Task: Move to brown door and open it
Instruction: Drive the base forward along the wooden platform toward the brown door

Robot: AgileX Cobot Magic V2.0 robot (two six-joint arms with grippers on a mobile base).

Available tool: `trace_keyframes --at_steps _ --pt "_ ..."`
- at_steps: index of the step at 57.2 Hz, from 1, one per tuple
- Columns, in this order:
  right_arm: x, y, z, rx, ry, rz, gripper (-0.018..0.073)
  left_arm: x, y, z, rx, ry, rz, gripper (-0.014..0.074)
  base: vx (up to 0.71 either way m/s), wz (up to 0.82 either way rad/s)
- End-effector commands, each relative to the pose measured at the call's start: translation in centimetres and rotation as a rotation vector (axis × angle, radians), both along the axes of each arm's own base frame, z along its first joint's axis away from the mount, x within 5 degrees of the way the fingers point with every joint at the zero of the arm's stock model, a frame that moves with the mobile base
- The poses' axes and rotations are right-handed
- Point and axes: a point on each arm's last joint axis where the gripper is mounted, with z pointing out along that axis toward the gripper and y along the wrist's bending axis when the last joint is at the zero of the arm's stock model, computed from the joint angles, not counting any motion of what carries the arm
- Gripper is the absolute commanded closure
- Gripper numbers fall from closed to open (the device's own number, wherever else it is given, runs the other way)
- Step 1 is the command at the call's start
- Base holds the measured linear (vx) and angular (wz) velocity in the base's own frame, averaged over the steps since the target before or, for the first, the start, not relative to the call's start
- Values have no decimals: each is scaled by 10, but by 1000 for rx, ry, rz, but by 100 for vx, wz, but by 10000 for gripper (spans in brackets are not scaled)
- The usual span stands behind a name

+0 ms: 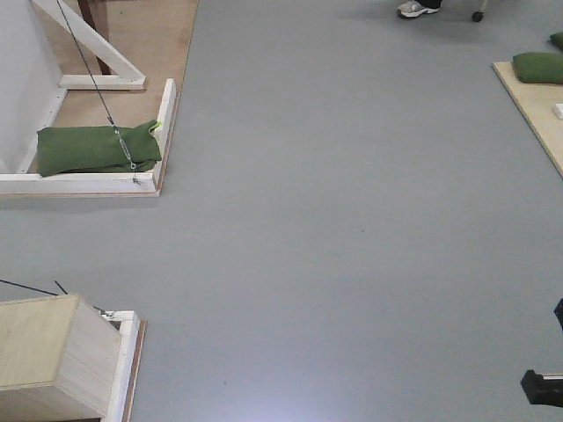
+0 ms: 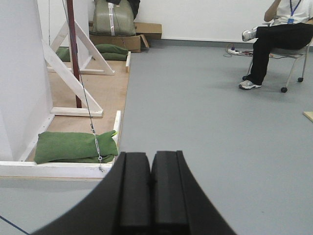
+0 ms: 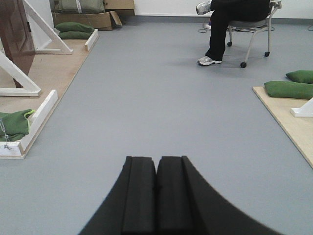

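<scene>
While sandbag [image 2: 73, 147] lies w/in white frame [image 2: 49, 170], brown door [image 3: 12, 39] stands behind.

Both grippers closed and empty, pointing forward.

In the left wrist view the left gripper [image 2: 150, 161] has its two black fingers [image 2: 134, 191] pressed flat together along a thin seam, with nothing between them and the tips aimed straight ahead. The right gripper [image 3: 156, 164] looks the same in its own wrist view, its fingers [image 3: 171, 196] side by side, touching and holding nothing. The front-facing view shows only a black robot part [image 1: 541, 387] at the lower right edge; which part it is cannot be told.
</scene>
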Motion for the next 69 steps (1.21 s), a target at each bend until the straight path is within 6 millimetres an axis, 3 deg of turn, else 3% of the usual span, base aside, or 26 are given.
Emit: trace_keyframes --at_steps 1,69 --pt "1 0 7 -13 -92 -2 559 -1 0 15 -11 -114 -1 600 0 0" --pt "1 0 7 -13 -92 -2 559 -1 0 15 -8 -113 -1 600 0 0"
